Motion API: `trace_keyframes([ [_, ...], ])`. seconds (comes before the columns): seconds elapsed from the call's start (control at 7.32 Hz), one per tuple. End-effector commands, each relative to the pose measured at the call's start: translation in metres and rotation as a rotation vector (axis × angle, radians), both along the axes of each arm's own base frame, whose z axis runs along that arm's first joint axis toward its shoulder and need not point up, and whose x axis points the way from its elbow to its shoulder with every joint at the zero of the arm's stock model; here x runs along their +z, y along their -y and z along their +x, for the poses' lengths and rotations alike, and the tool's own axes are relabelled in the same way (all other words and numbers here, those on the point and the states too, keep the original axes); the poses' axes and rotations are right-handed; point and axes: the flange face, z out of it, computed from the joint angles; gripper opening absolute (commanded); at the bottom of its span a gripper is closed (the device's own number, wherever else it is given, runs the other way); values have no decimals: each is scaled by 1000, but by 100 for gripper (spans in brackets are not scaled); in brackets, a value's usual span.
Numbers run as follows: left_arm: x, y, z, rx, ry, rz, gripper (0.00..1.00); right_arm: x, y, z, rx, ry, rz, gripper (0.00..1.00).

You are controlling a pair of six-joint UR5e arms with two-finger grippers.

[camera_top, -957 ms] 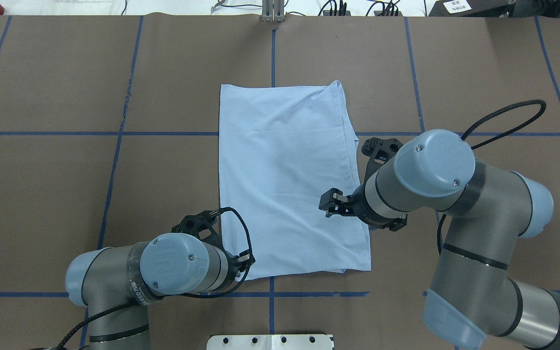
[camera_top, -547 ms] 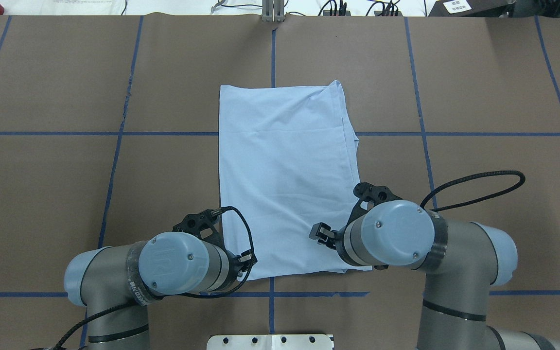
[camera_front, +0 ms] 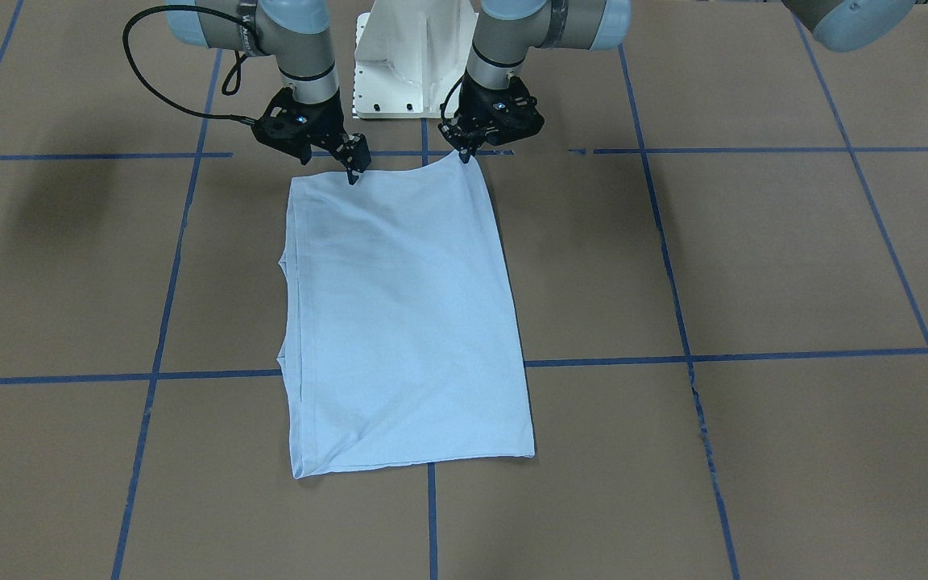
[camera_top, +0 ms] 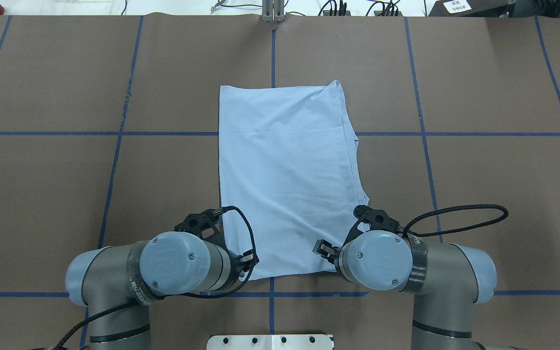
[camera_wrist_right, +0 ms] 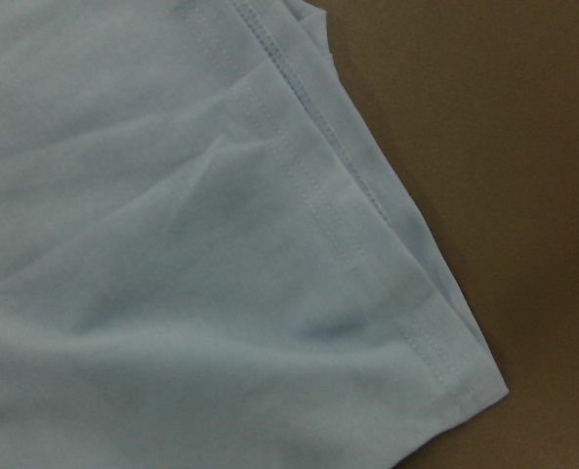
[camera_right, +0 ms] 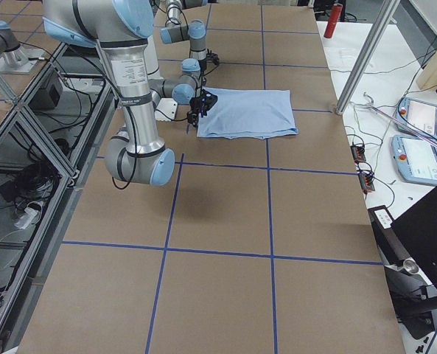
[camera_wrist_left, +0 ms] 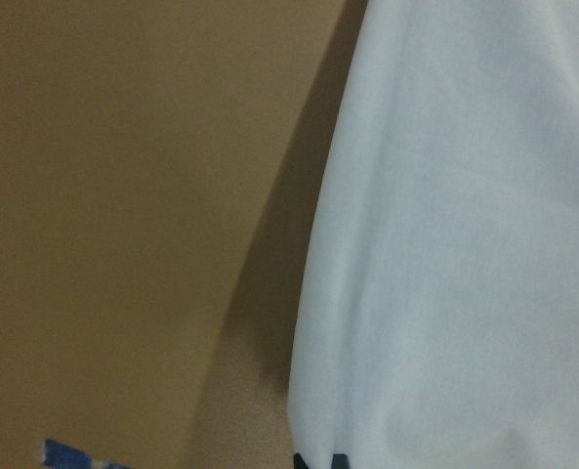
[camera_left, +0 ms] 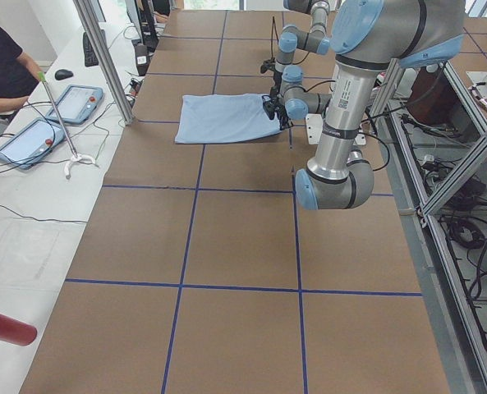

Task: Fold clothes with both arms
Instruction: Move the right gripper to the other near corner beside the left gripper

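1. The T-shirt (camera_top: 285, 180), folded to a long rectangle, lies flat at the middle of the table (camera_top: 494, 73)
2. The left pincer (camera_front: 462, 151) is clamped on the corner at the robot's end, which rises to it in a small peak
3. The right pincer (camera_front: 354, 171) points down, tips at the cloth's other robot-end corner; its fingers are wide apart
4. The right wrist view shows a stitched hem (camera_wrist_right: 367, 264) resting on the table

Pale-blue T-shirt (camera_top: 285, 180) lies folded, left pincer (camera_front: 462, 151) and right pincer (camera_front: 351, 173) at edge.

Left claw (camera_front: 462, 153) pinched shut; right claw (camera_front: 354, 171) alongside, both low.
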Motion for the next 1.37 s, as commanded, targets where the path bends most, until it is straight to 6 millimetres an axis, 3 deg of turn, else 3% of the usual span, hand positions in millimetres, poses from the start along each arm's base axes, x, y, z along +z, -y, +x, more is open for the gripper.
trace_keyframes([
  [0.0,-2,-1,0,0,-4,2,0,14,-1,-3,-3,-26,-7,100],
  [0.55,-4,-1,1,0,-7,2,0,11,-1,-5,-6,-21,-7,98],
  [0.96,-5,0,0,-1,-8,3,0,10,-2,-4,-9,-20,-8,56],
  [1.23,-4,1,1,-1,-5,4,0,10,-2,-4,-11,-19,-10,50],
])
